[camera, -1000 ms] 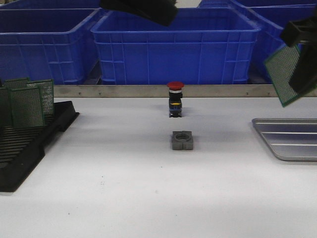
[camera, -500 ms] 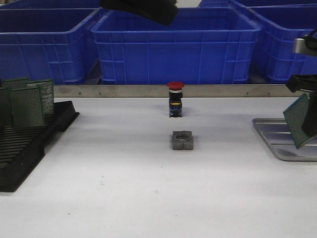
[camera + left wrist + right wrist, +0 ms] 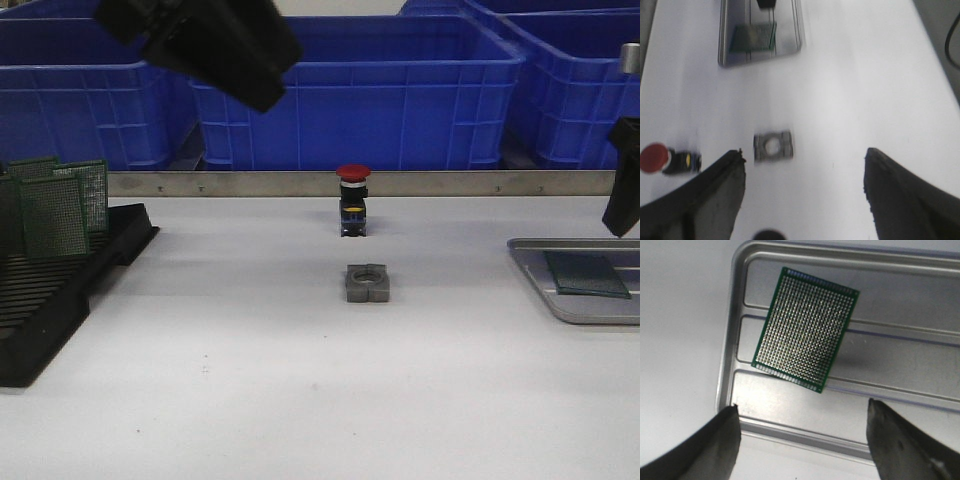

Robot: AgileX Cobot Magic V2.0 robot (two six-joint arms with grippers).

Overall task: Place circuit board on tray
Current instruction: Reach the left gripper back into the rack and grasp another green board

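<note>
A green perforated circuit board (image 3: 587,274) lies flat inside the silver-grey tray (image 3: 560,305) at the table's right edge. The right wrist view shows the board (image 3: 805,330) resting askew across the ribs of the tray (image 3: 726,375), free of any finger. My right gripper (image 3: 802,405) is open and empty above the tray's near rim; in the front view only a dark part of the right gripper (image 3: 622,200) shows, above the tray. My left gripper (image 3: 262,92) hangs high over the table's back left, open and empty (image 3: 804,151). Its camera sees the tray (image 3: 787,45) and the board (image 3: 754,39) far off.
A black slotted rack (image 3: 60,290) with several upright green boards (image 3: 55,212) stands at the left. A red-capped push button (image 3: 353,200) and a grey square block with a round hole (image 3: 367,283) sit mid-table. Blue bins (image 3: 355,90) line the back behind a metal rail (image 3: 250,183).
The right gripper came down with the board, let it go flat on the tray, and has lifted clear. The left arm swung to the left in the front view.
</note>
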